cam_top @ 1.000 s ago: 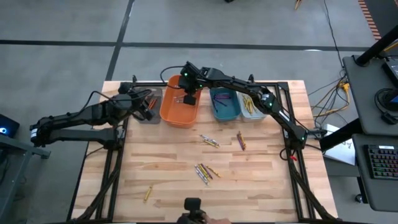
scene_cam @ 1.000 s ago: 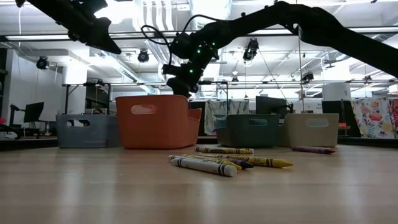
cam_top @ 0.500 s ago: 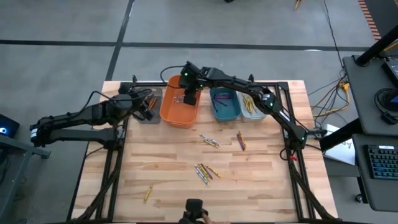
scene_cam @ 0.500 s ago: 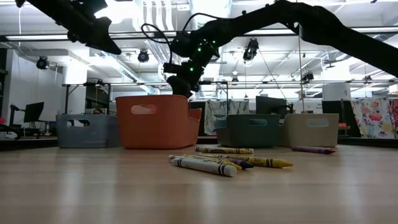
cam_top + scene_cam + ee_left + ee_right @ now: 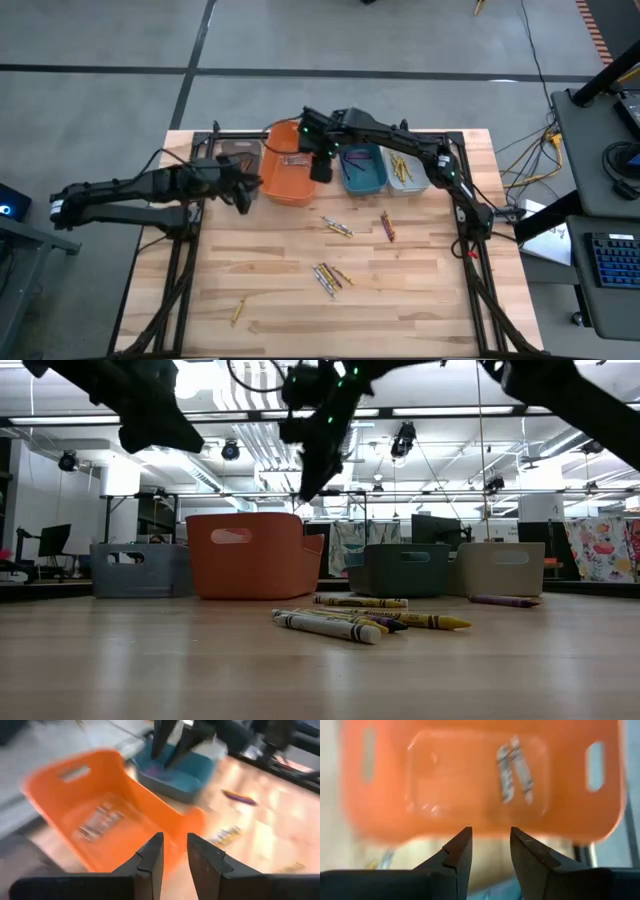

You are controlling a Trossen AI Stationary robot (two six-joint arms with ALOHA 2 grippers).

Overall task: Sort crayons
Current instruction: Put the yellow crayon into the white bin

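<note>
Two crayons [image 5: 514,767] lie on the floor of the orange bin [image 5: 290,178], in the row of bins at the table's far side. Loose crayons lie on the wood: a cluster [image 5: 329,277], one [image 5: 336,228], a purple one [image 5: 387,227] and a yellow one [image 5: 238,311]. My right gripper [image 5: 491,832] hangs open and empty above the orange bin's right wall [image 5: 322,170]. My left gripper [image 5: 174,840] hovers open and empty at the bin's near left corner [image 5: 243,195], well above the table.
A grey bin [image 5: 238,155] stands left of the orange one; a teal bin [image 5: 362,168] and a beige bin [image 5: 405,170] holding yellow crayons stand to its right. A black frame [image 5: 190,250] runs along the table's sides. Bare wood lies between the loose crayons.
My right gripper has risen from inside the orange bin and shifted toward the table's right, now high above the bin's right wall. My left gripper has moved toward the near edge, dipped a little and rolled about its own axis.
</note>
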